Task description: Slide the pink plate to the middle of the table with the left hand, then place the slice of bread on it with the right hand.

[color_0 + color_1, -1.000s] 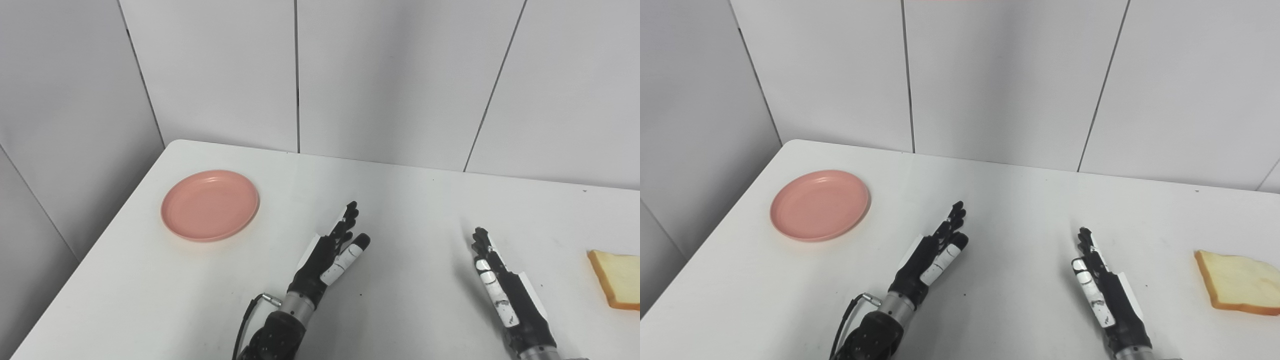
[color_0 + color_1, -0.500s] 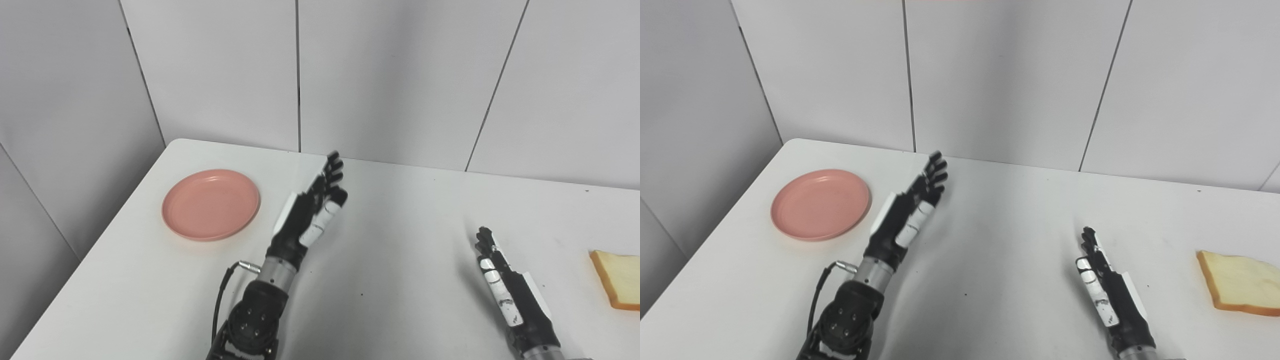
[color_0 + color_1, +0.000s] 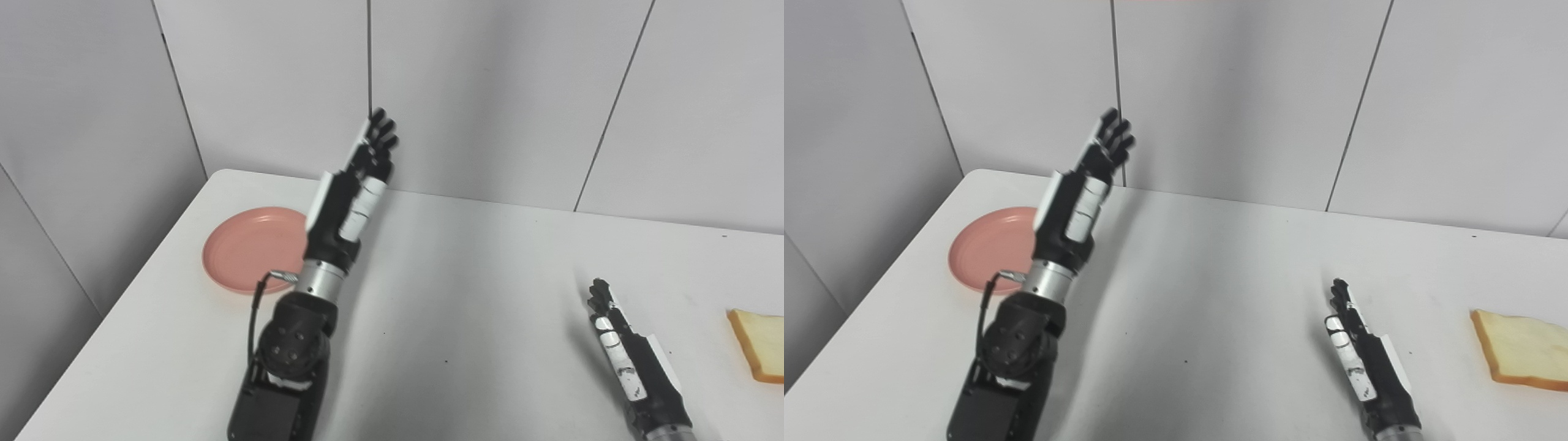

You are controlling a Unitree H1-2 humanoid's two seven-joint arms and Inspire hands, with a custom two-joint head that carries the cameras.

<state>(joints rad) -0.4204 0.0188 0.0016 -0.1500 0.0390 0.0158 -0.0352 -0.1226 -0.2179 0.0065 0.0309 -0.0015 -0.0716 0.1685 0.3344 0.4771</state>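
2 hands empty | left hand point(image 3: 352, 184) raised, fingers straight | pink plate point(image 3: 245, 257) untouched

Left hand point(image 3: 352, 190): black fingers and palm frame, white panels on the back and thumb, silver metal wrist collar, thin black cable looping from a metal plug at the wrist, black forearm housing with a ring of small round screws. Right hand point(image 3: 1363, 361): same black build, white panels with dark scuffed markings, grey wrist collar.
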